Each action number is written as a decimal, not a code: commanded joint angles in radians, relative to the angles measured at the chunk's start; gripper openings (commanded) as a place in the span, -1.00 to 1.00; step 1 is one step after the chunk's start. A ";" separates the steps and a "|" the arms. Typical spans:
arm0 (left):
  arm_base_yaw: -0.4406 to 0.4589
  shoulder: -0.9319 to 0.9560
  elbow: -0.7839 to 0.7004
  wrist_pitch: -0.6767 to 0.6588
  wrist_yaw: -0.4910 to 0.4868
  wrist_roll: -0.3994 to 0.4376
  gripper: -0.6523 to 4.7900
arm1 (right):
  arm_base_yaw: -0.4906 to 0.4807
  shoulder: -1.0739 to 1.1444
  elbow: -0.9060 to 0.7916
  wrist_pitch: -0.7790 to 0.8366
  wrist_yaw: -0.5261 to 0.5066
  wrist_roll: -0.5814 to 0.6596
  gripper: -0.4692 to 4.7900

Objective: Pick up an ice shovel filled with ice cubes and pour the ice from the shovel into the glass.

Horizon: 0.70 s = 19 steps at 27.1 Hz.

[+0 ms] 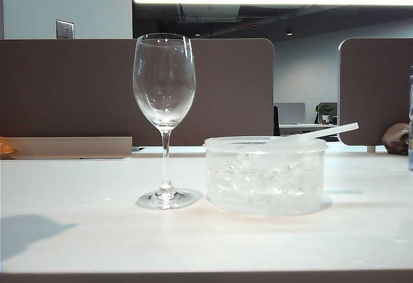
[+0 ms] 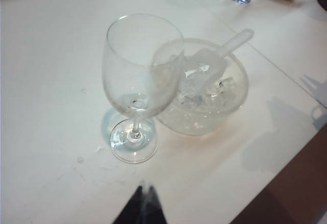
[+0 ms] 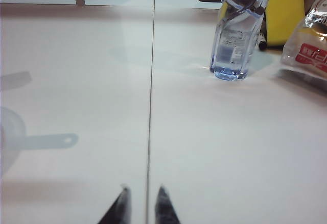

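The empty glass (image 1: pixel 164 89) stands upright on the white table, just left of a round translucent tub (image 1: pixel 264 176). The ice cubes (image 2: pixel 199 89) fill the tub. The ice shovel (image 2: pixel 207 66) lies in the tub on the ice, its thin handle (image 1: pixel 322 131) sticking out over the rim on the side away from the glass. Part of my left gripper shows at the top left edge of the exterior view. My left gripper (image 2: pixel 145 188) hovers high above the table, fingers together and empty. My right gripper (image 3: pixel 143 189) is low over bare table, jaws slightly apart and empty, with the shovel handle (image 3: pixel 51 141) off to one side.
A clear water bottle (image 3: pixel 237 30), a yellow object (image 3: pixel 283 15) and a snack bag (image 3: pixel 311 45) stand on the table beyond the right gripper. Brown partition panels (image 1: pixel 77 89) line the table's back edge. A seam (image 3: pixel 150 106) runs across the tabletop.
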 commanded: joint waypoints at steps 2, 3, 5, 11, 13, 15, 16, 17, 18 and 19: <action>0.001 -0.001 0.003 0.012 0.000 0.001 -0.78 | 0.000 0.000 -0.006 0.005 -0.010 0.261 -0.55; 0.001 -0.001 0.003 0.012 0.000 0.001 -0.78 | 0.000 0.000 -0.005 0.006 -0.031 0.333 -0.55; 0.001 -0.001 0.003 0.012 0.000 0.001 -0.78 | 0.000 0.000 0.009 0.019 -0.089 0.452 -0.65; 0.001 -0.001 0.003 0.012 0.000 0.001 -0.78 | -0.002 0.000 0.172 0.003 -0.056 0.481 -0.86; 0.001 -0.001 0.003 0.012 0.000 0.001 -0.78 | -0.002 0.000 0.257 -0.058 -0.021 0.460 -0.86; 0.001 -0.001 0.003 0.012 0.000 0.001 -0.78 | -0.002 0.000 0.335 -0.127 -0.017 0.449 -0.86; 0.001 -0.001 0.003 0.012 0.000 0.001 -0.78 | -0.002 0.002 0.382 -0.175 -0.018 0.435 -0.86; 0.001 -0.001 0.003 0.012 0.000 0.001 -0.78 | -0.002 0.005 0.422 -0.219 -0.018 0.428 -0.86; 0.001 -0.001 0.003 0.011 0.000 0.001 -0.78 | -0.002 0.016 0.517 -0.325 -0.018 0.404 -0.86; 0.001 -0.001 0.003 0.012 0.000 0.001 -0.78 | -0.002 0.029 0.578 -0.389 -0.018 0.383 -0.86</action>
